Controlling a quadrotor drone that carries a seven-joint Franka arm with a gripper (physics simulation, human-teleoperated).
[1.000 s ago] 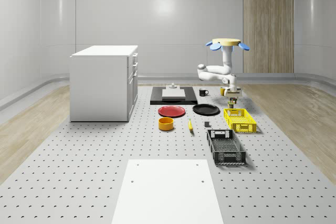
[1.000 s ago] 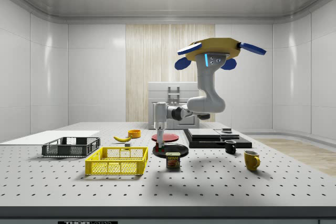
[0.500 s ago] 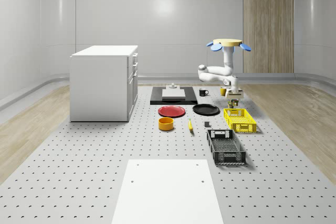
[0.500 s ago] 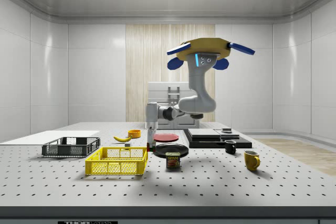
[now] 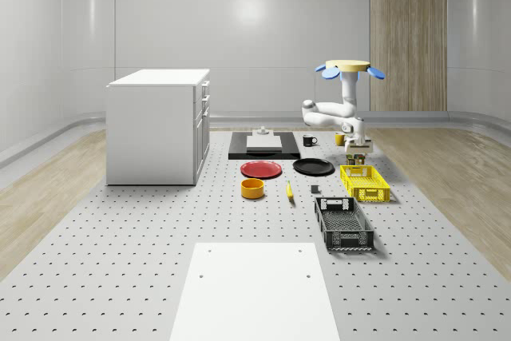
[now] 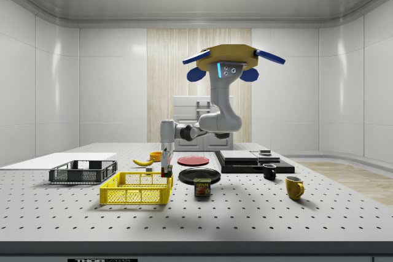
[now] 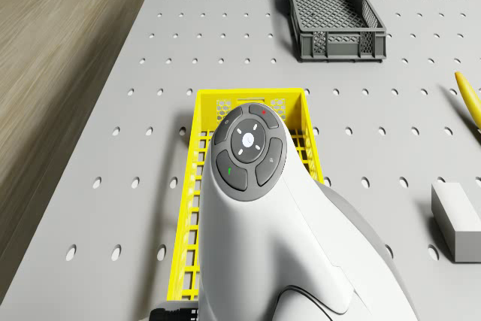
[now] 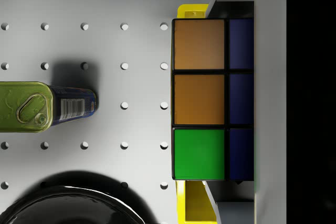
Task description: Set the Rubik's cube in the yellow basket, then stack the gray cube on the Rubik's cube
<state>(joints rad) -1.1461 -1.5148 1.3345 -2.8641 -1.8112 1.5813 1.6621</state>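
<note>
Hovering drone (image 6: 224, 62) holds Rubik's cube (image 8: 212, 99) (gripper (image 6: 166, 171) clamped) over yellow basket (image 6: 136, 188).

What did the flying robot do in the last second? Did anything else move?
The drone slid toward the side view's left, carrying the gripper and its Rubik's cube away from above the black plate to the near end of the yellow basket. It kept hold of the cube the whole time. The can, mugs, banana and gray basket stayed put.
</note>
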